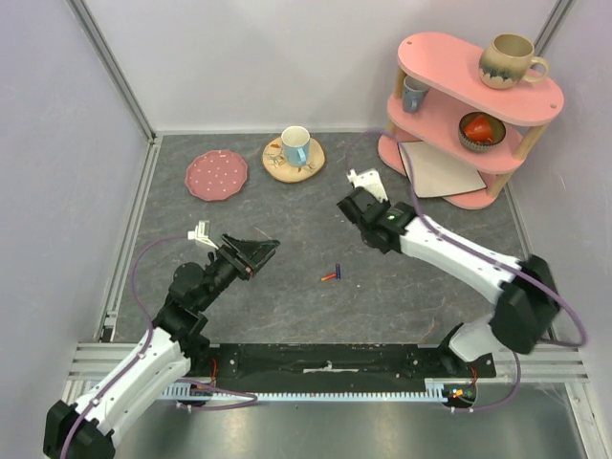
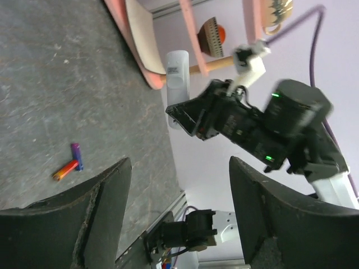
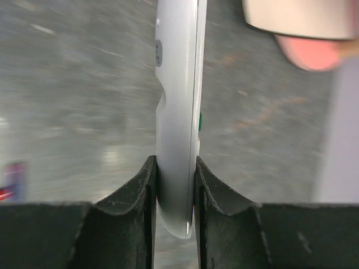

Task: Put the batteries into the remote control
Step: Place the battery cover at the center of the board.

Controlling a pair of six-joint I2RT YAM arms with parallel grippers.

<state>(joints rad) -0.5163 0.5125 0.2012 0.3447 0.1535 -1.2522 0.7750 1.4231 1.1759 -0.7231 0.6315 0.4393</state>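
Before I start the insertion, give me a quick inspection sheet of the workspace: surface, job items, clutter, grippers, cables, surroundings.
Surface: dark grey table; no spills seen.
Job's things: remote control held edge-on; two batteries, red-orange and purple, lying touching mid-table.
Clutter: pink plate; cup on a coaster; pink shelf carrying a mug and a bowl.
Grippers: right gripper shut on the remote control; left gripper open and empty.
Cables: a purple cable loops along each arm, away from the batteries.
Surroundings: pale walls, metal frame.
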